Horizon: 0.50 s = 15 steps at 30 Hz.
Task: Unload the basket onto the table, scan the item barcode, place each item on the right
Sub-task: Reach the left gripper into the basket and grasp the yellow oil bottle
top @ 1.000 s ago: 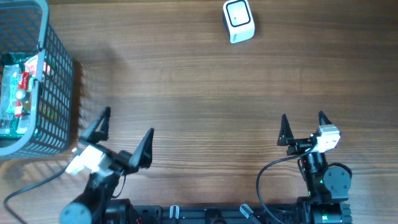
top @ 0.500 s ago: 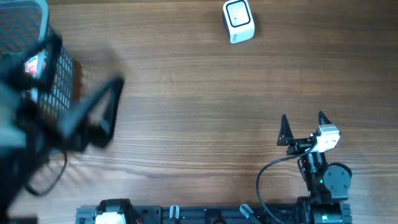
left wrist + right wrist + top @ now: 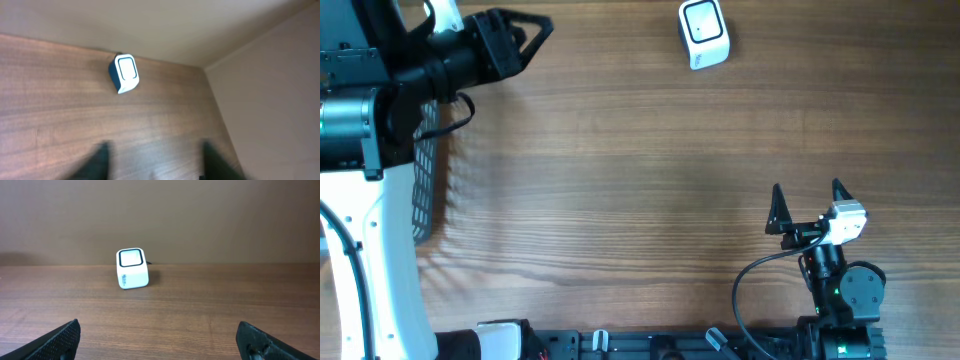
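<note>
The scanner (image 3: pixel 703 34) stands alone at 12 o'clock on the wooden table (image 3: pixel 620 190), its window tilted up and towards the robot. That suits a barcode passed over it from the near side.

The item itself appears in no view. At 9 o'clock a strip of the basket (image 3: pixel 427 195) shows its mesh wall, but the raised left arm (image 3: pixel 370 250) covers the rest, so the item is probably inside and hidden.

The left gripper (image 3: pixel 535 32) hangs high at about 10 o'clock, pointing towards the scanner. Its own camera looks down on the scanner from well above. In that view the fingers (image 3: pixel 100 160) are smeared, with a gap between them and nothing in it, yet from overhead they seem to converge. They are partly closed, and no item is seen in them.

The right gripper (image 3: pixel 807 187) sits low at 5 o'clock, fingers spread wide and facing the scanner. It looks parked out of the way, leaving the lane to the left arm.
</note>
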Tool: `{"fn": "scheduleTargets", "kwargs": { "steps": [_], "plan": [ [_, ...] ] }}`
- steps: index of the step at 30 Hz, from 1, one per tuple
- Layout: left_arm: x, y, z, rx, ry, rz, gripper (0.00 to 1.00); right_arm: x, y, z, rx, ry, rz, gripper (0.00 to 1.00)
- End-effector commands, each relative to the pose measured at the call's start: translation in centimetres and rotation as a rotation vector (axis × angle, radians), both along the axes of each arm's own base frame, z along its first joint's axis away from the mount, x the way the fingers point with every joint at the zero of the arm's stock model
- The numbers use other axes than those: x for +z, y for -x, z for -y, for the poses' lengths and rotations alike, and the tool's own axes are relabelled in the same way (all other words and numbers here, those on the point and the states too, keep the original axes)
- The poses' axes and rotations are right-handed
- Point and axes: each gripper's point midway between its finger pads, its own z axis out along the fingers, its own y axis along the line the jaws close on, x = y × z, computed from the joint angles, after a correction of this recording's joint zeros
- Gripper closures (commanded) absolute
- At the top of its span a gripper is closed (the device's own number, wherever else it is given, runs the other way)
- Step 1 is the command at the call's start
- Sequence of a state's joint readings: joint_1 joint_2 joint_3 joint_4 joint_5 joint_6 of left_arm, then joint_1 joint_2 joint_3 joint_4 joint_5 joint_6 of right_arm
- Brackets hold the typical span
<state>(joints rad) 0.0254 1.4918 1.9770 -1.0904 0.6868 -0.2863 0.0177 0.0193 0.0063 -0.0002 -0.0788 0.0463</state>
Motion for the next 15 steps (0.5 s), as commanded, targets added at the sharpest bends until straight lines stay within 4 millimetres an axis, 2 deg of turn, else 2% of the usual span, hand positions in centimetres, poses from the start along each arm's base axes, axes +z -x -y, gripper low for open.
{"fn": "scheduleTargets", "kwargs": {
  "steps": [1,4,5,6,7,10,12,13,15],
  "plan": [
    [-0.2,0.8,0.3,-0.028,-0.004,-0.021,0.96,0.1,0.0,-0.1,0.008,0.013,0.009,0.00],
    [-1.0,1.3,0.3,-0.062,-0.049,-0.021,0.96,0.1,0.0,-0.1,0.007,0.013,0.009,0.00],
    [-1.2,1.3,0.1,-0.052,-0.058,-0.029,0.89,0.1,0.0,-0.1,0.007,0.013,0.009,0.01],
    [-1.6,1.1,-0.3,-0.024,-0.080,-0.038,0.67,0.1,0.0,-0.1,0.007,0.013,0.009,0.00],
    [-2.1,0.9,-1.1,0.019,-0.115,-0.053,0.61,0.1,0.0,-0.1,0.008,0.013,0.009,0.00],
    [-4.3,0.4,-4.3,0.172,-0.249,-0.119,0.61,0.1,0.0,-0.1,0.008,0.013,0.009,0.00],
    [-4.9,0.1,-5.9,0.249,-0.315,-0.136,0.60,0.1,0.0,-0.1,0.008,0.014,0.009,0.00],
    [-5.1,-0.1,-7.2,0.307,-0.365,-0.139,0.46,0.1,0.0,-0.1,0.008,0.013,0.009,0.00],
    [-5.4,-0.3,-8.9,0.386,-0.429,-0.147,0.42,0.1,0.0,-0.1,0.008,0.013,0.009,0.00]
  ]
}}
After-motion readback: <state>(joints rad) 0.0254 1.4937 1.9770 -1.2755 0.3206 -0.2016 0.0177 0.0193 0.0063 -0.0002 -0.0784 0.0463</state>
